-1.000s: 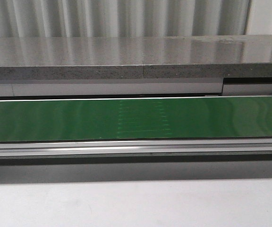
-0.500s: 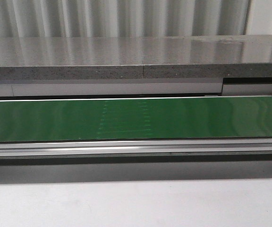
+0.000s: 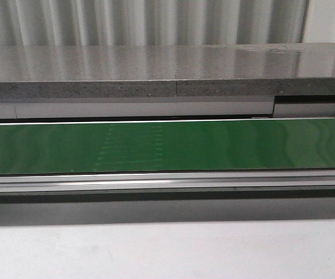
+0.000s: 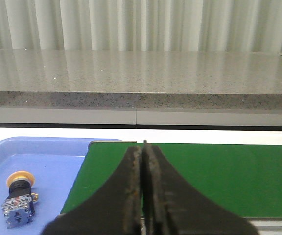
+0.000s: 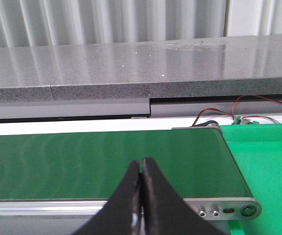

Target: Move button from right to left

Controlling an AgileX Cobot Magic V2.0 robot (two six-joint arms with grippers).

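The pale seam on the green belt (image 3: 129, 145) has drifted leftward, so the conveyor runs, while the button (image 4: 18, 199) lies in the blue tray (image 4: 53, 147) at the left, both jaws closed and empty.

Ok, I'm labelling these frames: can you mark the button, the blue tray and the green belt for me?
button (image 4: 19, 198), left wrist view, on its black collar below the yellow cap.
blue tray (image 4: 53, 166), left wrist view, bare floor.
green belt (image 3: 243, 145), front view, bare top surface.

The matte black left gripper (image 4: 143, 188) has two curved, flaring fingers (image 4: 112, 196) with worn, brownish-scuffed inner edges. The matte black right gripper (image 5: 141, 196) has similar smooth tapering fingers (image 5: 160, 205).
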